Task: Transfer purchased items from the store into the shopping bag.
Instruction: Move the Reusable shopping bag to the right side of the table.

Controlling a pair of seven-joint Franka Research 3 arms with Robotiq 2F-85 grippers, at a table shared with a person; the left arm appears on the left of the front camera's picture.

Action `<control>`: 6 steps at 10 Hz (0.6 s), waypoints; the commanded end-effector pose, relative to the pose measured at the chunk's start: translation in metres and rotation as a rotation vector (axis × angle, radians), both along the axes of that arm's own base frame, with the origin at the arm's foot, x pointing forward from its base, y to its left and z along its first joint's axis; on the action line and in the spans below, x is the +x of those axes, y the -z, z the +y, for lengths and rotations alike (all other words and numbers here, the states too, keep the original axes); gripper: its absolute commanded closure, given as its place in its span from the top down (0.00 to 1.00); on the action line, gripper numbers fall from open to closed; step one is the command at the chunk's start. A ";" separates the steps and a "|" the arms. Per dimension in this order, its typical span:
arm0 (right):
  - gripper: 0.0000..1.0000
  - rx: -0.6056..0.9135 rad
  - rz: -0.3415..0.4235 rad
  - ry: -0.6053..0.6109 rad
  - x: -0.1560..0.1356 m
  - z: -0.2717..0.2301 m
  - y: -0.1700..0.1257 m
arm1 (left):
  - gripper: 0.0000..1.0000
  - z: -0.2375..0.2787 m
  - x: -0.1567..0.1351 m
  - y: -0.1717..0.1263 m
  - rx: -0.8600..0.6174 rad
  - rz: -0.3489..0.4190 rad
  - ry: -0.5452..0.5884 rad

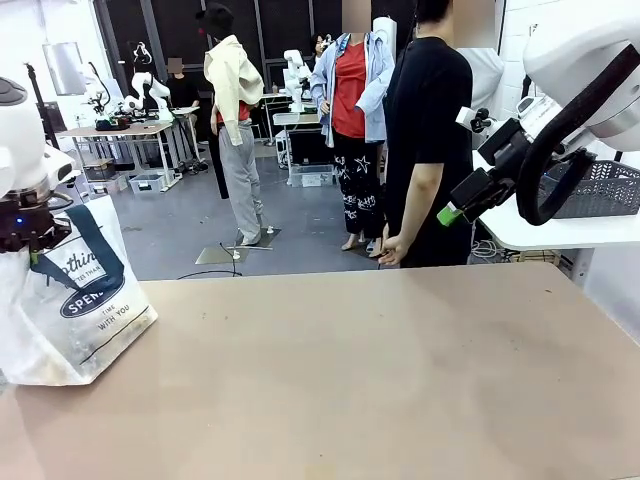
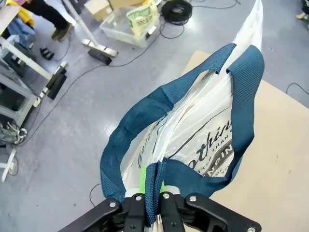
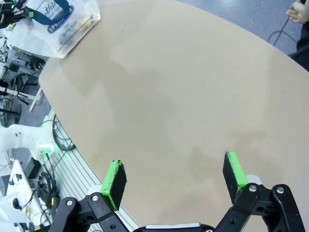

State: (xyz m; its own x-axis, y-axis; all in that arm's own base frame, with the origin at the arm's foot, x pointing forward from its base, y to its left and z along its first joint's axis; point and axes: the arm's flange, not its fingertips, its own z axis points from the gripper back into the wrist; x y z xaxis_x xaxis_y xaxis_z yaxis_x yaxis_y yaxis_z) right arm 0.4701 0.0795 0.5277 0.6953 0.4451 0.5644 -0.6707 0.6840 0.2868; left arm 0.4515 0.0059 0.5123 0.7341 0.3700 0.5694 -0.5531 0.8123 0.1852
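Standing at the left edge of the table [image 1: 350,380], the shopping bag [image 1: 75,310] is held upright by its navy strap handles [image 2: 145,116], which are pinched between the pressed-together fingers of the left gripper [image 2: 153,203]. The right gripper [image 3: 176,176] is held above the bare tabletop with its green pads [image 3: 116,176] spread wide and nothing between them. A person's hand [image 1: 388,252] is seen at the far side.

Your table [image 1: 380,380]: one broad tan top, plain and matte, with a rounded near edge in the right wrist view. On it, at the robot's left end, you have the shopping bag [image 1: 70,310], translucent white with navy handles and an oval navy logo, its base resting by the edge.
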 end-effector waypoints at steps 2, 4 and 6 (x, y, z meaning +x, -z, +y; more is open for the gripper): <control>1.00 -0.018 0.014 0.010 0.001 0.002 -0.002 | 0.00 -0.011 -0.008 0.000 0.053 -0.044 -0.063; 1.00 -0.018 0.014 0.010 0.001 0.002 -0.002 | 0.00 -0.010 -0.008 0.006 0.045 -0.019 -0.041; 1.00 -0.018 0.014 0.010 0.001 0.002 -0.002 | 0.00 -0.010 -0.005 0.004 0.017 0.001 -0.027</control>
